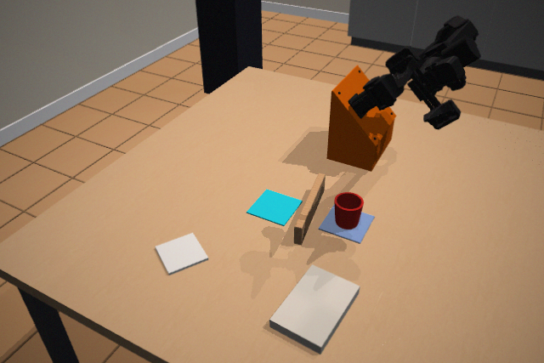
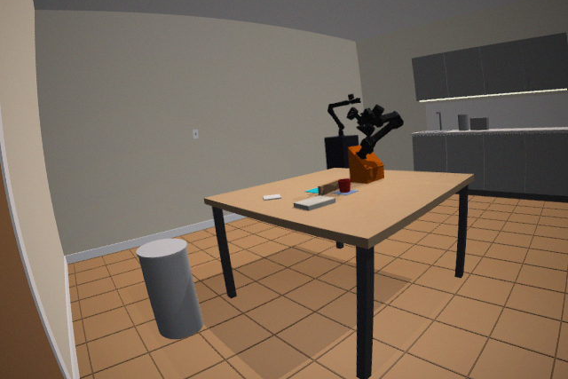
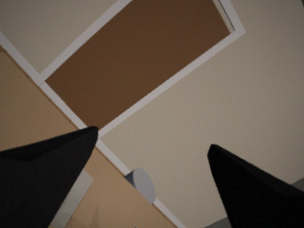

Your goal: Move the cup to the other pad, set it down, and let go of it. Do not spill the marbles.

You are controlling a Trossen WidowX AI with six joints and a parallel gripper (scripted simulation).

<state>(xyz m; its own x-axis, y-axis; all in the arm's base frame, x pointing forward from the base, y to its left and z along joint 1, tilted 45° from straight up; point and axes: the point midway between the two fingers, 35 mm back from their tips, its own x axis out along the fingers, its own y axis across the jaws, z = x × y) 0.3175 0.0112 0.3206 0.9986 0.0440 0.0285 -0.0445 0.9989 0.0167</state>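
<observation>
Gripper (image 1: pixel 406 106) hangs high over the far right part of the tabletop, above and just beside the orange block (image 1: pixel 358 134) the arm rises from. Fingers spread wide, nothing between them; in the wrist view the two dark fingertips frame only wall, a brown door panel, the grey bin and a strip of table edge, so the gripper points out toward the room, not down. Red cup (image 1: pixel 348 209) stands on the blue-grey pad (image 1: pixel 364 226), near the middle of the table, on the near side of the orange block. From the fingers the cup lies well below and toward the near edge, well apart from them. Cup upright: long axis vertical, open mouth straight up, rim looks level. Marbles not visible inside from here; cannot tell the fill. A wooden bar (image 1: pixel 309 209) lies just left of the cup, running far-to-near, with the bright cyan pad (image 1: pixel 274 207) on its other side. Judgement: the arm must tip down and drop a long way to reach the cup's sides, and the carry then has to clear the bar, cup kept plumb.
</observation>
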